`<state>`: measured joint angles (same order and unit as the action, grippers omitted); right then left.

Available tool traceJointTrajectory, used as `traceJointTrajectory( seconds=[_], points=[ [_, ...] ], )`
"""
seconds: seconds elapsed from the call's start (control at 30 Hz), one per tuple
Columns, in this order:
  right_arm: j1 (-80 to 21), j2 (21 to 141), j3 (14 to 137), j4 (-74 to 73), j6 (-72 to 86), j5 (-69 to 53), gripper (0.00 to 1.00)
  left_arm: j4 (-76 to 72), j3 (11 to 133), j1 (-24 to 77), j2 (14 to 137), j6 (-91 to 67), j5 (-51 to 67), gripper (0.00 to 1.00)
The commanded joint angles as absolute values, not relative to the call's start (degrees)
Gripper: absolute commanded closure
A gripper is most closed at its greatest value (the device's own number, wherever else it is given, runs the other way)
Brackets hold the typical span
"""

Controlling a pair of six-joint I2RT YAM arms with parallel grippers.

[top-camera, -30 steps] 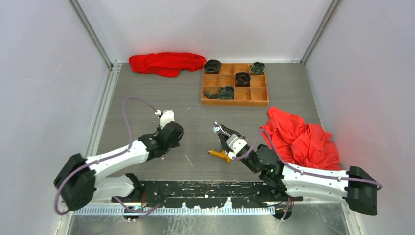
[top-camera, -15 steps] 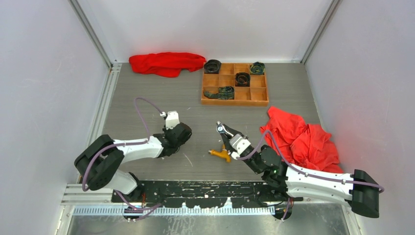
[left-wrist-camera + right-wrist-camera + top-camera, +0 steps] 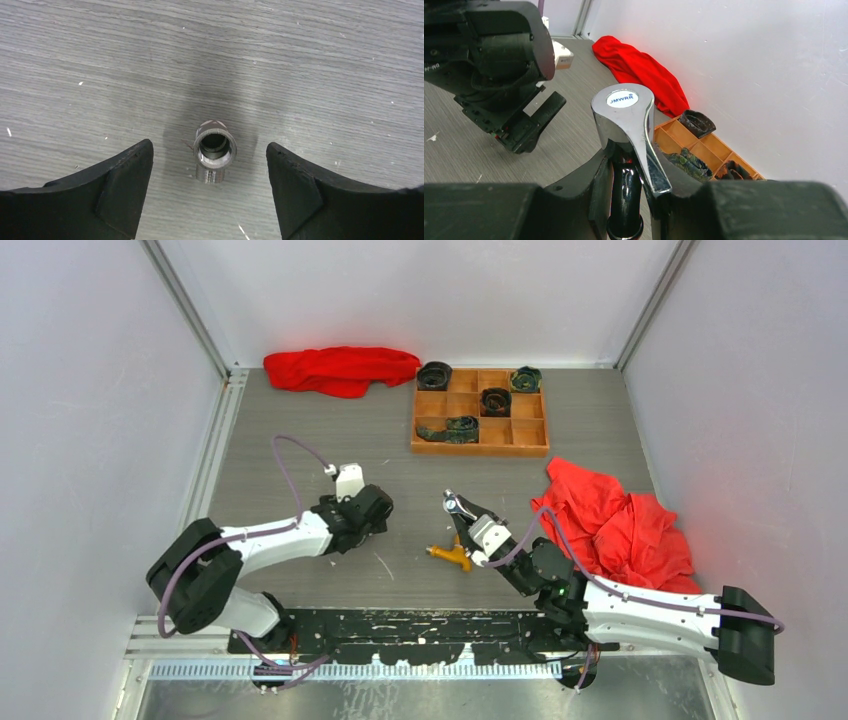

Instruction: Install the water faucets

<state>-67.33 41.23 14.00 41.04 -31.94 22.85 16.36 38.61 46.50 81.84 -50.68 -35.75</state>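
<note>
— What did the left wrist camera catch that the overhead view missed?
— My left gripper [image 3: 210, 146] had its jaws spread wide. A small threaded metal fitting [image 3: 215, 148] stood open end up between them, touching neither. From above, my own wrist hid it.
— And the right?
— My right gripper [image 3: 629, 175] pinched the silver faucet [image 3: 623, 112], its lower body lost between my fingers [image 3: 574, 195]. The orange faucet [image 3: 449, 555] lay on the table [image 3: 300, 440] just beside. There was a red cloth [image 3: 615, 525] to the right and a tray [image 3: 480, 449] beyond.
</note>
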Motion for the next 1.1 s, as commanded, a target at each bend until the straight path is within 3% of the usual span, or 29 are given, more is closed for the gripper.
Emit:
traceJointTrajectory(
  seconds=[0.0,0.23,0.4,0.8,1.07],
  points=[
    [-67.24,40.60,14.50,44.98,-31.32,23.64,1.00,25.44,42.73,46.27,78.34,-51.57,-34.46,0.15],
    [-67.21,41.00,14.52,45.42,-31.06,23.10,1.00,35.75,50.41,38.35,82.41,-44.22,-19.43,0.16],
    [-67.24,40.64,14.60,45.29,-30.85,22.87,1.00,36.57,53.51,37.38,86.13,-41.85,-16.70,0.16],
    [-67.24,38.17,14.32,42.74,-30.53,24.08,1.00,35.28,54.94,36.83,91.38,-41.57,-15.62,0.53],
    [-67.21,39.43,14.40,43.69,-30.50,23.82,1.00,33.91,55.55,36.26,91.34,-40.66,-14.05,0.63]
  ],
)
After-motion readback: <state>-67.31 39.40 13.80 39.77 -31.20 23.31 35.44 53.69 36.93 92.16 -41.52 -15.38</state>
